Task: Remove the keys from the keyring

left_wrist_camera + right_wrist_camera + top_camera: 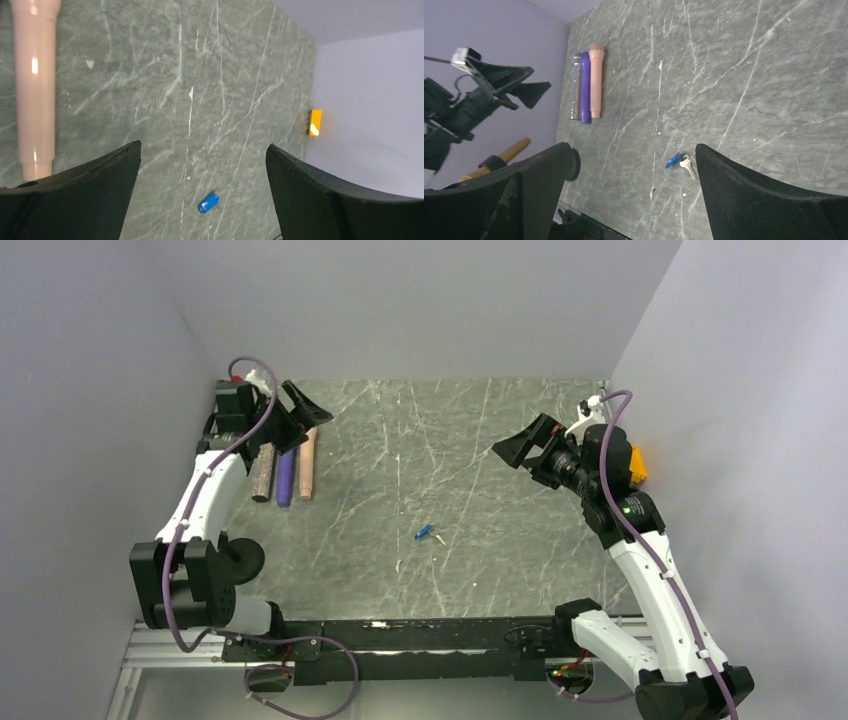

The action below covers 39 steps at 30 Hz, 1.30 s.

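A tiny blue tag (pixel 424 533) with a small silvery key (pixel 439 539) beside it lies on the grey-green marble table (pixel 480 470), near the middle front. The right wrist view shows the blue tag (pixel 672 160) touching the silver key (pixel 688 166). The left wrist view shows the blue tag (pixel 208 203), the peach cylinder and the yellow block. My left gripper (pixel 300 420) is open and empty at the far left, above the cylinders. My right gripper (pixel 520 455) is open and empty at the right, raised well clear of the key.
Three cylinders lie side by side at the far left: brown (pixel 264 473), purple (pixel 286 477) and peach (pixel 307 462). A yellow block (pixel 637 465) sits by the right wall. Grey walls close the table on three sides.
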### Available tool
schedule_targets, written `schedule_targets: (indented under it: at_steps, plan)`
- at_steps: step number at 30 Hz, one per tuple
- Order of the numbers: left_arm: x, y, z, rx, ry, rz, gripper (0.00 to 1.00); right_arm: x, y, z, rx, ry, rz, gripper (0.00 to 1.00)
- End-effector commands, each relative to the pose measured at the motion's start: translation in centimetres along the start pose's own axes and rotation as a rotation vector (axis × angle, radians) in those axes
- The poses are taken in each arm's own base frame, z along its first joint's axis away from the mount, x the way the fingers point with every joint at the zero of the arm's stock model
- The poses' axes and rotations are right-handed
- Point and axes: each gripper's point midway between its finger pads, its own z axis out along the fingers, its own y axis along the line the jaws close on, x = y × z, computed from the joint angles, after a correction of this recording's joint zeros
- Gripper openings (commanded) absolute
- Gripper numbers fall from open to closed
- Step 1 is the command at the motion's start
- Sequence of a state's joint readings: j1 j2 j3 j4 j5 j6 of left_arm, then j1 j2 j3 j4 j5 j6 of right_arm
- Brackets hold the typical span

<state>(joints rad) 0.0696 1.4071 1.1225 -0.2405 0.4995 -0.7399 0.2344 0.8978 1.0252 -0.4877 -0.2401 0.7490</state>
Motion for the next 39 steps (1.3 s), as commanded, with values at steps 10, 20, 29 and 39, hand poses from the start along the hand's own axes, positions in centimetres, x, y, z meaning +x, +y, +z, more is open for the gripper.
schedule_targets:
  at_steps: [10,20,29,39]
  plan:
    - [5.8,-6.1,-1.1,-0.278,0.103,0.432,0.99,2.2,-2.0,0.4,0.056,0.188,-0.198,1.0]
    - [14.3,-7.1,0.4,-0.174,0.29,0.626,0.93,3.2,-3.1,0.5,0.081,0.211,-0.191,1.0]
    - [21.3,-7.1,0.5,-0.045,0.428,0.845,0.85,4.9,-4.2,0.3,0.099,0.264,-0.158,1.0]
    - [27.0,-6.0,1.2,0.237,0.41,1.084,0.89,5.5,-4.1,-0.5,0.091,0.267,-0.145,1.0]
